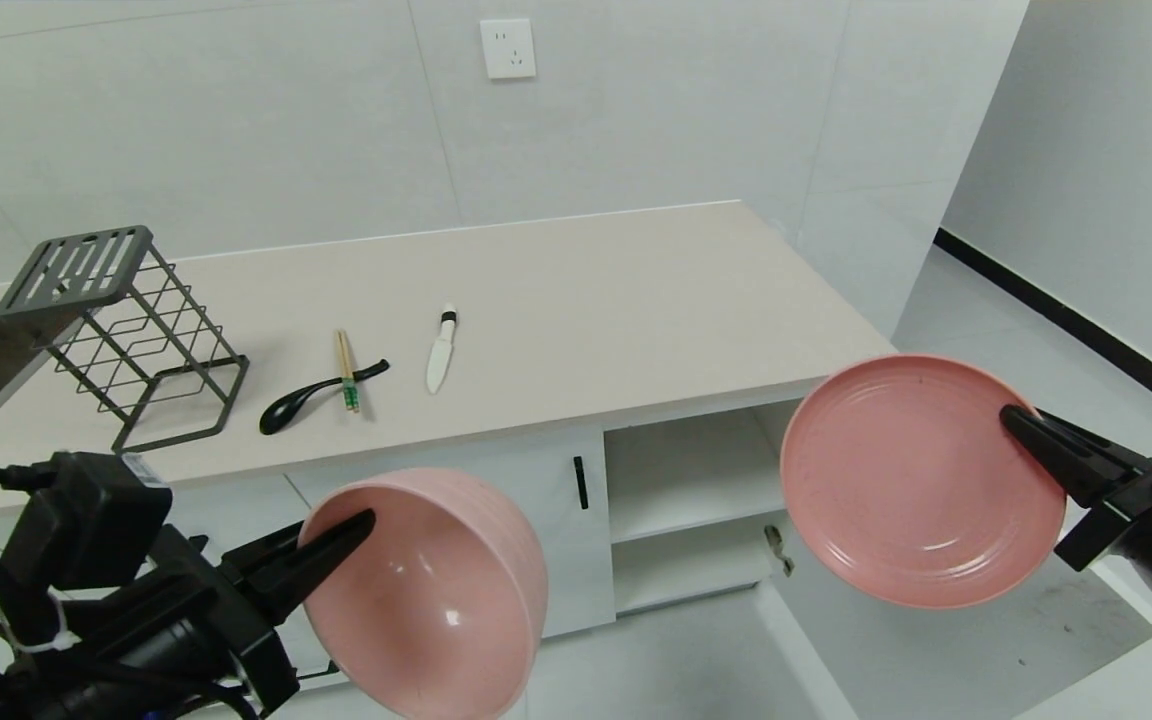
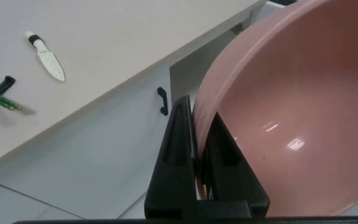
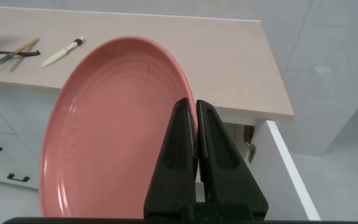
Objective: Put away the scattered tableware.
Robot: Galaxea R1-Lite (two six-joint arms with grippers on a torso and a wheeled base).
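My left gripper is shut on the rim of a pink bowl, held tilted in front of the counter, low on the left. In the left wrist view the fingers pinch the bowl wall. My right gripper is shut on the rim of a pink plate, held on edge near the open cabinet; the plate also shows in the right wrist view. On the counter lie a black spoon, chopsticks and a white knife.
A dark wire rack stands at the counter's left end. Below the counter, a cabinet stands with its door swung open, showing shelves. A sink edge is at the far left. A closed door with a black handle is beside the opening.
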